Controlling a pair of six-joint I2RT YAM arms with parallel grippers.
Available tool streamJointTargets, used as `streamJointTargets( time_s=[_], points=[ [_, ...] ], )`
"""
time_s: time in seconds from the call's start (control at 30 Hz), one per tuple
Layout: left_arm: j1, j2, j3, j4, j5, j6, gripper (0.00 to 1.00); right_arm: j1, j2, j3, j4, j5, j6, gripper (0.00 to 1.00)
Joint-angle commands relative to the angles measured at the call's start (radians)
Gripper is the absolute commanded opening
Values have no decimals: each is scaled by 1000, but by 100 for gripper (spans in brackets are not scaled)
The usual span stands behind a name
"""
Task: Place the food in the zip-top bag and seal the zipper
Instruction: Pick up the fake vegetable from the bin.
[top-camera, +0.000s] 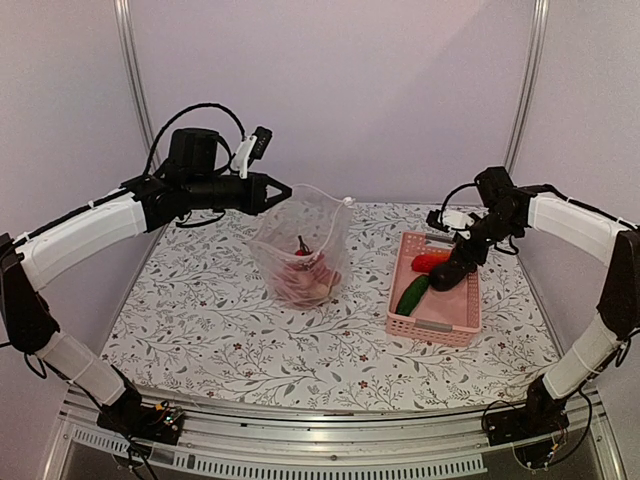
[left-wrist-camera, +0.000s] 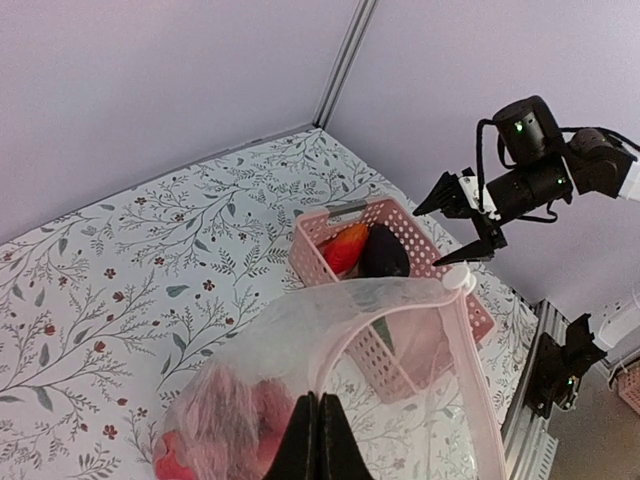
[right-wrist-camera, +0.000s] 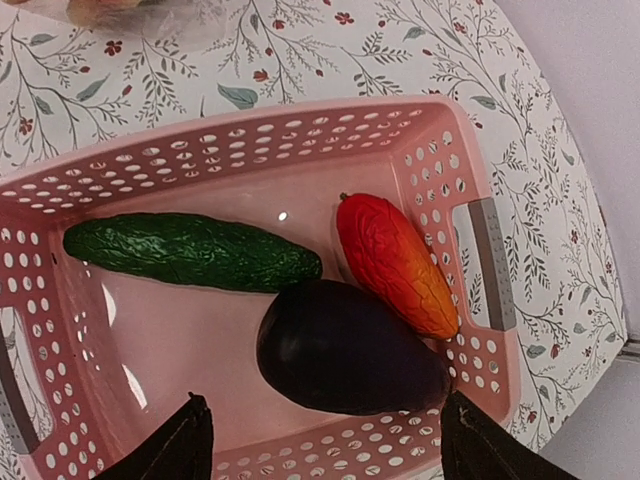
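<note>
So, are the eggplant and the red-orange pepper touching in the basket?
Touching. The right wrist view shows the pepper lying against the eggplant, with no gap between them.

The left arm (top-camera: 85, 235), on the left of the top view, has smooth white links between black joints. Near its wrist sits a black drum-shaped motor housing (top-camera: 192, 152), with a thin black cable (top-camera: 200, 108) looping above it and a small white camera mount (top-camera: 246, 153) beside it. The left claw (top-camera: 283, 191) is black and tapers to a point. The right arm (top-camera: 575, 222), on the right, has the same white links and black joints. The right claw (top-camera: 450, 275) is matte black with pointed fingers (right-wrist-camera: 185, 445).
</note>
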Motion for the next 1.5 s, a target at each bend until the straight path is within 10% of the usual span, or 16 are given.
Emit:
streamJointTargets(
  time_s=[0.0,0.87,1.47],
  points=[
    [10,1,-10,23,14,-3,0,29,21,-45,-1,132,-160,78],
    [13,18,-2,1,1,5,0,204,179,-245,403,540,-408,77],
    [12,38,0,-4,9,-3,0,214,-86,-69,141,265,-154,30]
  ],
)
